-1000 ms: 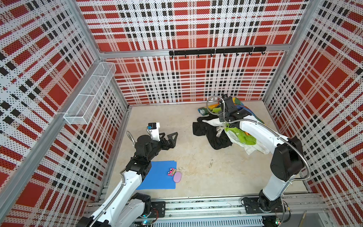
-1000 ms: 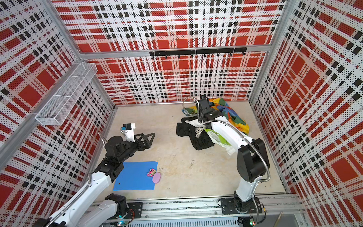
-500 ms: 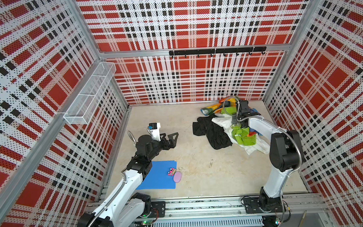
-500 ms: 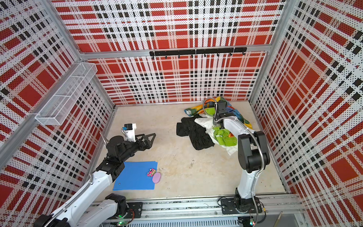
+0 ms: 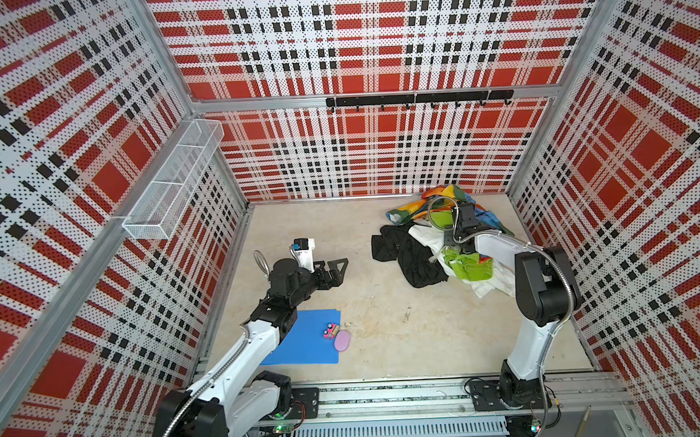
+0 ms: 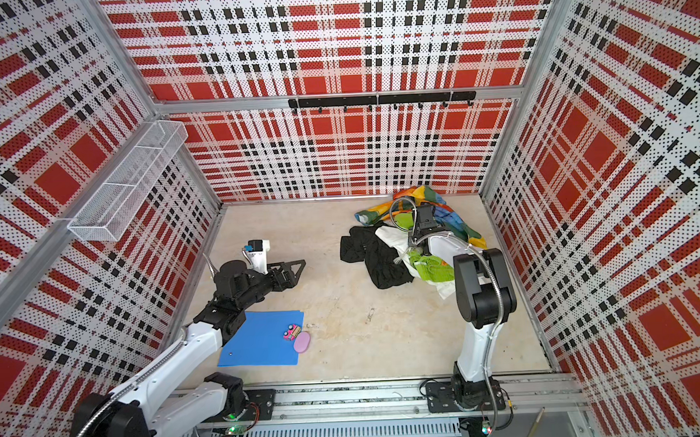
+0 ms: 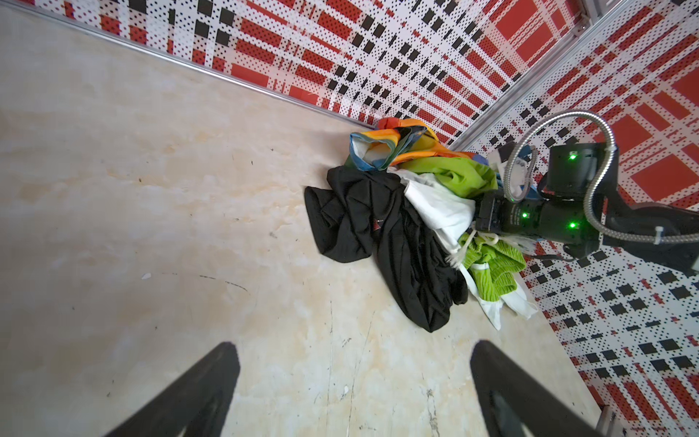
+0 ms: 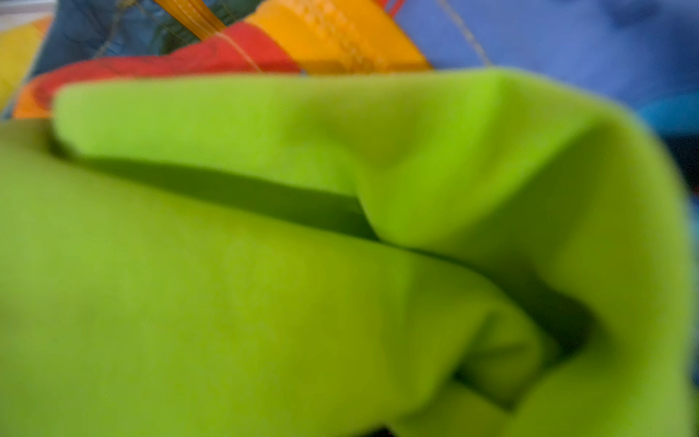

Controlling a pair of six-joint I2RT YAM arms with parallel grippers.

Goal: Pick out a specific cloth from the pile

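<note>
Right gripper (image 7: pixel 485 214) deep in the pile (image 5: pixel 466 269), jaw state unclear; left gripper (image 7: pixel 353 352) wide.

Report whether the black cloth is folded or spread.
Neither: the black cloth lies crumpled in loose bunches on the floor, one edge against the white cloth.

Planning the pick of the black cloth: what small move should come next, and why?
Probably shift the right pincer away from the white cloth and green cloth onto the black cloth: that one lies mostly uncovered at the pile's edge, right beside it, while the open left pincer hangs far off.
</note>
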